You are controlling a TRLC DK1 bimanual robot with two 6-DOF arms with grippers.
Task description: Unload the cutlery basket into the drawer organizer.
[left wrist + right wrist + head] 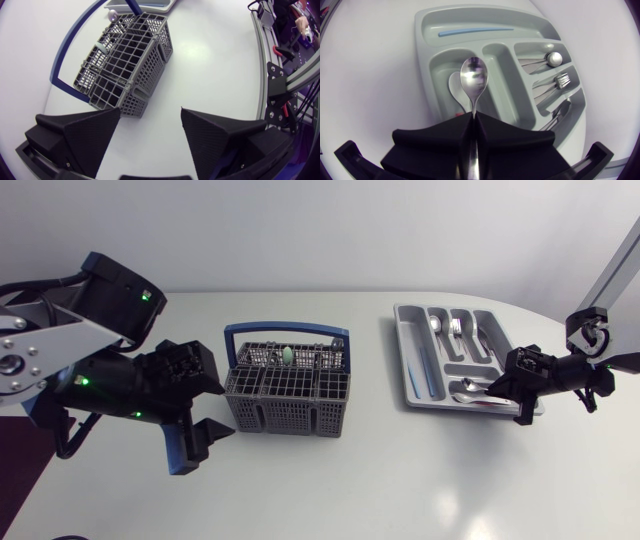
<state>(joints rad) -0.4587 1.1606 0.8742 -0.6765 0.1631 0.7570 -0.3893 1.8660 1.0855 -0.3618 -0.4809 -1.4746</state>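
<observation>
The white table point(330, 490) fills the frame, and my left arm point(70, 350) comes in at the middle left. The grey cutlery basket point(287, 390) with its blue handle point(287, 330) stands at the centre, with a small pale green piece point(288, 355) in its rear part. The grey drawer organizer point(402, 355) lies at the upper right, well apart from the basket. My left gripper point(150, 114) hangs released beside the basket, fingers wide and holding nothing. My right gripper point(472, 116) is at the organizer's lower right corner, clenched on the handle of a metal spoon point(473, 75) whose bowl is above a compartment holding a pale spoon point(455, 90). Another spoon point(553, 59), a fork point(562, 79) and a thin blue piece point(475, 31) lie in other compartments.
</observation>
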